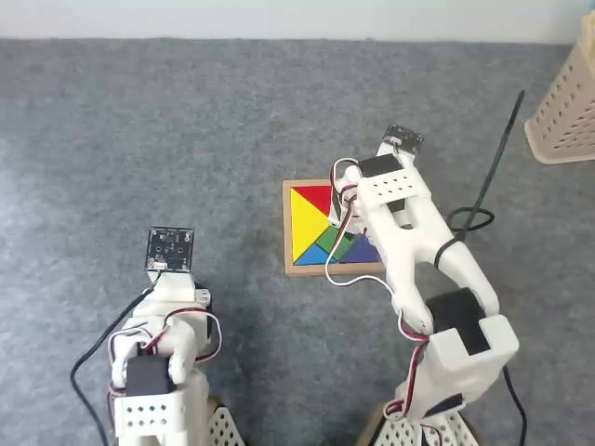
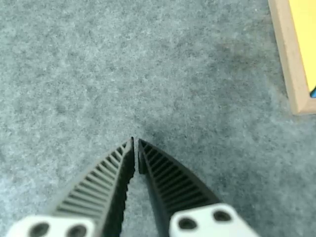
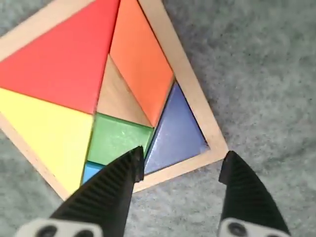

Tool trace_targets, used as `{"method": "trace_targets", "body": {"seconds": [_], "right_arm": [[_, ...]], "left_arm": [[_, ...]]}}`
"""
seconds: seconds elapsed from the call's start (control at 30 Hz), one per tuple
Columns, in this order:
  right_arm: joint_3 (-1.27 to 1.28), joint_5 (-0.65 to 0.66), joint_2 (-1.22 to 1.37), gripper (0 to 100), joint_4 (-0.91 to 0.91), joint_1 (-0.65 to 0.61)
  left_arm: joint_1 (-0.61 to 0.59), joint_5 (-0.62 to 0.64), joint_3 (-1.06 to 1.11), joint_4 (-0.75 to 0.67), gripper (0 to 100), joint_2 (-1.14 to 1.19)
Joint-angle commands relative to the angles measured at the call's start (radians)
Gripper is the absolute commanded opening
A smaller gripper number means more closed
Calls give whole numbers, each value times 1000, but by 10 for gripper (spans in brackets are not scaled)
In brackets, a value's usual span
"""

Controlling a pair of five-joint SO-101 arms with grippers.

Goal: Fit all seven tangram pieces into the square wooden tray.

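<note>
In the high view, the square wooden tray (image 1: 287,228) lies flat on the grey carpet (image 1: 186,121), right of centre. Its sides run roughly in line with the row of the two arm bases, and being square it has no long axis. The right arm (image 1: 409,232) stretches over its far right part and covers some of the puzzle. The left arm (image 1: 163,334) sits folded back well apart from it, probably parked out of the way.

In the left wrist view, the left gripper (image 2: 136,144) is clenched on nothing, its toothed tips meeting over bare carpet. One tray corner and an edge of the yellow triangle (image 2: 306,39) sit off to the side.

In the right wrist view, the right gripper (image 3: 181,165) hangs spread and empty, straddling a tray corner, a pose suited to nudging a piece home. The purple triangle (image 3: 175,133) has its right angle tucked into that corner and its long side facing inward. The orange parallelogram (image 3: 143,59) runs lengthwise along the rim beside it. The red triangle (image 3: 64,59), green square (image 3: 116,138) and blue piece (image 3: 91,172) lie flush. A wood-coloured triangular patch (image 3: 118,101) between red, orange and green looks like an unfilled slot, so one piece probably remains.
</note>
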Motion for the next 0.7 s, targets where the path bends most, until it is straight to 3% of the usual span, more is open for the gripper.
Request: {"method": "trace_targets", "body": {"seconds": [0.0,0.07,0.13,0.27,0.33,0.47,0.67], "right_arm": [[-52,-3,-5,247,-12,-8],[-52,15,-7,244,-8,-5],[-52,135,-16,204,-4,7],[-44,313,-65,0,-39,30],[-15,310,-110,35,-39,47],[127,356,-260,9,-120,70],[499,446,-575,6,-369,74]], "left_arm": [[-2,9,-12,5,12,-17],[-2,9,-12,5,12,-17],[-2,9,-12,5,12,-17],[-2,9,-12,5,12,-17],[-2,9,-12,5,12,-17],[-2,9,-12,5,12,-17],[-2,9,-12,5,12,-17]]}}
